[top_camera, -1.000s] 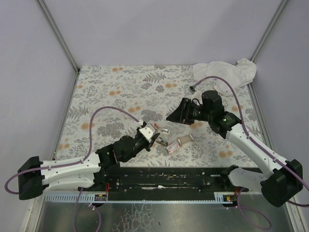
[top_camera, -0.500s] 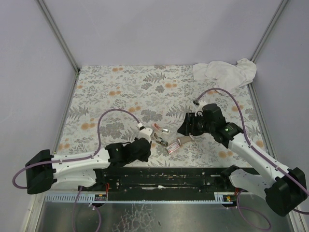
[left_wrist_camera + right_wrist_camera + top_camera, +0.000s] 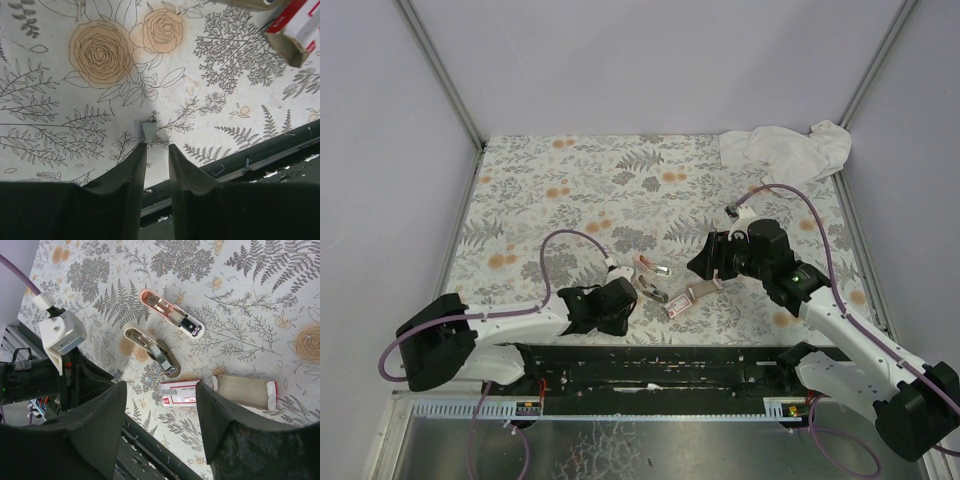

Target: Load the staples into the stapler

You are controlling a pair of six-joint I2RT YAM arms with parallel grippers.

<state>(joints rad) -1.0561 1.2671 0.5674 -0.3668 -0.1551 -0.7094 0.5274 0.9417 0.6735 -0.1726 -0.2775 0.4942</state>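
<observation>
Two small staplers lie side by side; the right wrist view shows one pink and white, the other pale and dark grey. The staples box (image 3: 678,305), pink-and-maroon with a pale label, lies flat just near of them (image 3: 180,392), also at the left wrist view's top right (image 3: 295,30). Its tan inner tray (image 3: 245,390) lies to its right. My right gripper (image 3: 161,405) is open above the box, empty. My left gripper (image 3: 157,150) is low at the near edge, jaws a narrow gap apart, empty. A small grey piece (image 3: 149,131) lies at its tips.
A white cloth (image 3: 785,150) is bunched at the far right corner. The black rail (image 3: 660,365) with loose staples on it runs along the near edge, just under my left gripper. Grey walls close in the flowered table (image 3: 570,190).
My left arm has drawn back toward the near edge and lowered, away from the staplers. My right gripper has moved nearer and lower, over the staples box.
</observation>
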